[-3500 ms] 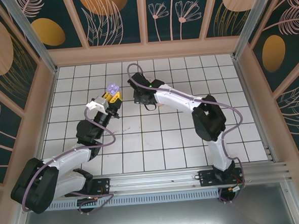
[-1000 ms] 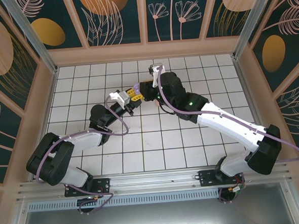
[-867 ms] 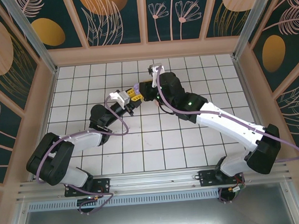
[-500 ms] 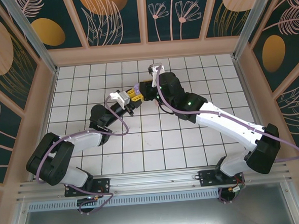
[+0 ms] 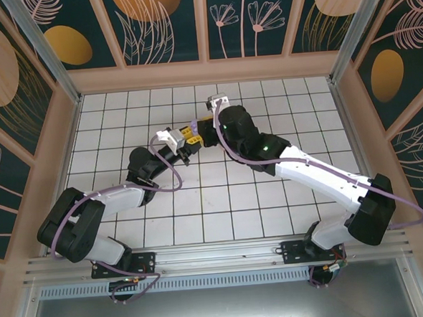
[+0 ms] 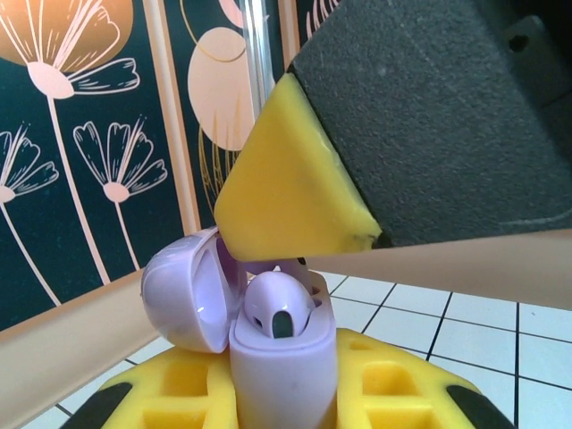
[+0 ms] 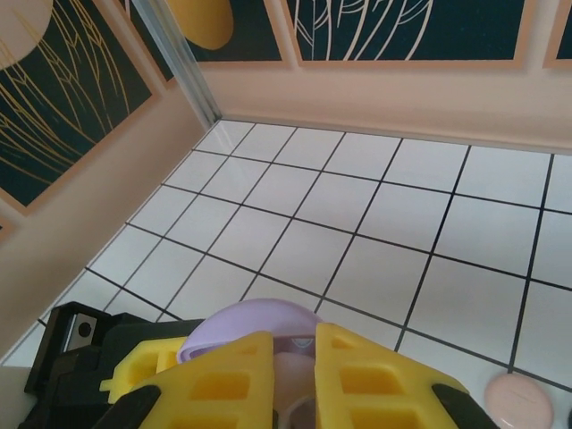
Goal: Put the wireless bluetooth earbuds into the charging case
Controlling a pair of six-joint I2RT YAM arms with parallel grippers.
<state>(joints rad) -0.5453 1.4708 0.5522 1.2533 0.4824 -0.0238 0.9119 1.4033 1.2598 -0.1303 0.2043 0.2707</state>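
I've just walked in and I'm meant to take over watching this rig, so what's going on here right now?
The left gripper holds a lilac charging case upright, its lid flipped open. One lilac earbud sits in a slot of the case. The right gripper is directly over it, with a yellow finger at the earbud's top, apparently seating it. Whether it grips the earbud is unclear.

White tiled table (image 5: 200,202) — pink disc (image 7: 521,399)
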